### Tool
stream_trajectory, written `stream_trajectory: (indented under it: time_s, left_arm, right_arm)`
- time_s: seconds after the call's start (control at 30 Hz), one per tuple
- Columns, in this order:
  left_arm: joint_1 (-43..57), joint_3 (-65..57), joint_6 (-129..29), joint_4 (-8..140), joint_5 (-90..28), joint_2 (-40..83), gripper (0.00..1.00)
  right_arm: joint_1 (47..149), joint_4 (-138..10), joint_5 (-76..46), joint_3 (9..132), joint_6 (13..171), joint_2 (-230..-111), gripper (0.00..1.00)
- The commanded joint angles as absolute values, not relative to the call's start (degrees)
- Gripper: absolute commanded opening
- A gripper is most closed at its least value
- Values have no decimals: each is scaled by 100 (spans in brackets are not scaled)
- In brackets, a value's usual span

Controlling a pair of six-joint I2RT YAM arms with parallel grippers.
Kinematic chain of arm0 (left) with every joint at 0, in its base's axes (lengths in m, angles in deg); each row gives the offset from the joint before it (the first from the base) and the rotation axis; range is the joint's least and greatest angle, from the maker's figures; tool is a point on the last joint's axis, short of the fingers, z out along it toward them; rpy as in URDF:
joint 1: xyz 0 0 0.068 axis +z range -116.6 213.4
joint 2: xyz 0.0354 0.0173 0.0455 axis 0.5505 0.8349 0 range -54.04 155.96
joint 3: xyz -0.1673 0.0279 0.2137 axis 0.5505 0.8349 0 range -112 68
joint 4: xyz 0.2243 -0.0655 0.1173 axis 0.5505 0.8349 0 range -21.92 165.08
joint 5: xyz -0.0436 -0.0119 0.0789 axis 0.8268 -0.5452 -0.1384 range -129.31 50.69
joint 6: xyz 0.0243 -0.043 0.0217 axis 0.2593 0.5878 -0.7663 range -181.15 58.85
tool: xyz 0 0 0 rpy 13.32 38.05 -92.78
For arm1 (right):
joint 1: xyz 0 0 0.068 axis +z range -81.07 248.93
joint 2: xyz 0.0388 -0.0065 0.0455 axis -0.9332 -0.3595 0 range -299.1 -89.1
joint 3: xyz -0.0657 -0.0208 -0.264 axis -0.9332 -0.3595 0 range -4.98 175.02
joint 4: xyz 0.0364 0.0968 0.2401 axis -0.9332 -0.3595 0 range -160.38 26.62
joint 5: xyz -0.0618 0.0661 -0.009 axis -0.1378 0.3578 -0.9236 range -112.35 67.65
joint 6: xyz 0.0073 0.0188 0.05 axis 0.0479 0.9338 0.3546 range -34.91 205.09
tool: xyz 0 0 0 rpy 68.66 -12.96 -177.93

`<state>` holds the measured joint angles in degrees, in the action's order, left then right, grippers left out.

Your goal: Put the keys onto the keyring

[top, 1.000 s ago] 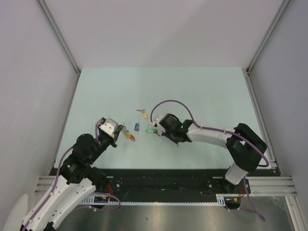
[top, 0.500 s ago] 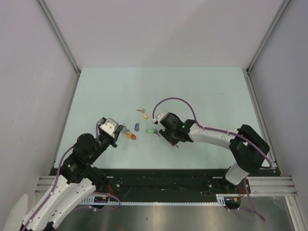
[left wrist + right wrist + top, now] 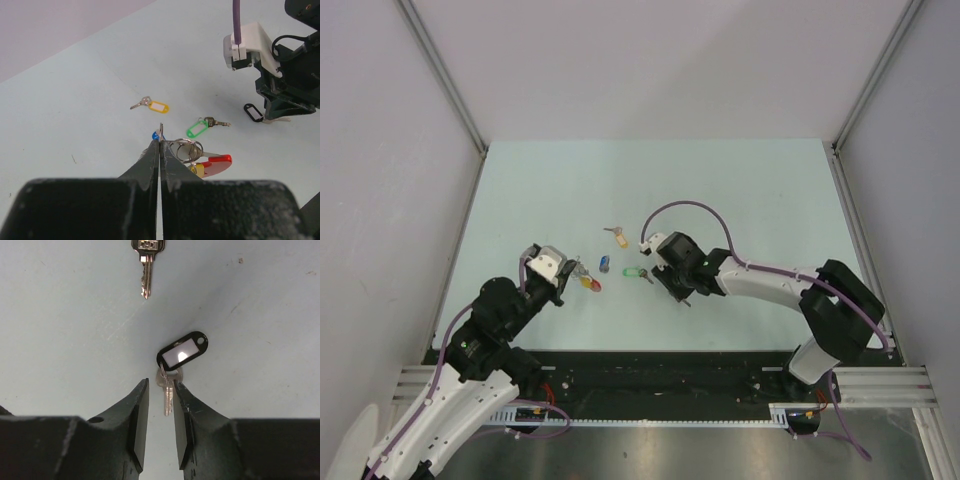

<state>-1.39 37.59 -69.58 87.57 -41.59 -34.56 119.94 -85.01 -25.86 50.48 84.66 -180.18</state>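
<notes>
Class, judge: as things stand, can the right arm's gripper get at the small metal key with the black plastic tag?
Probably yes: the right gripper stands open right at the small black-tagged metal key, its blade lying between the fingertips on the table, nothing covering it.

Left arm [image 3: 445, 405] and right arm [image 3: 765, 284]: white shells, black joints, purple cables [image 3: 685, 208]; left hand [image 3: 160, 145], right hand [image 3: 161, 386]: matte black fingers [image 3: 137, 412].

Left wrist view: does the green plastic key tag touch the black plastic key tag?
No, the green tag and black tag lie clearly apart.
</notes>
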Motion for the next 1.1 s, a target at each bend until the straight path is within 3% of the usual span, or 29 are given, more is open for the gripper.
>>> stream_trajectory:
  time_s: [0.0, 0.23, 0.7, 0.9, 1.07]
  left_arm:
    - [-96, 3715, -6889, 8513, -4045, -3488, 0]
    - [-79, 3724, -6897, 8496, -4019, -3471, 0]
    - [-79, 3724, -6897, 8513, -4001, -3462, 0]
    - [-79, 3715, -6897, 8513, -3984, -3470, 0]
    - [-79, 3715, -6897, 8513, -3984, -3497, 1]
  right_arm:
    - [11965, -7992, -2421, 4829, 8596, -18086, 29]
    - [11956, -6218, -2332, 3704, 8764, -17515, 28]
    - [11912, -6311, -2666, 3598, 8921, -17567, 29]
    - [11912, -6961, -2824, 3589, 9273, -17339, 46]
    - [12017, -7234, -2746, 3528, 9590, -17312, 49]
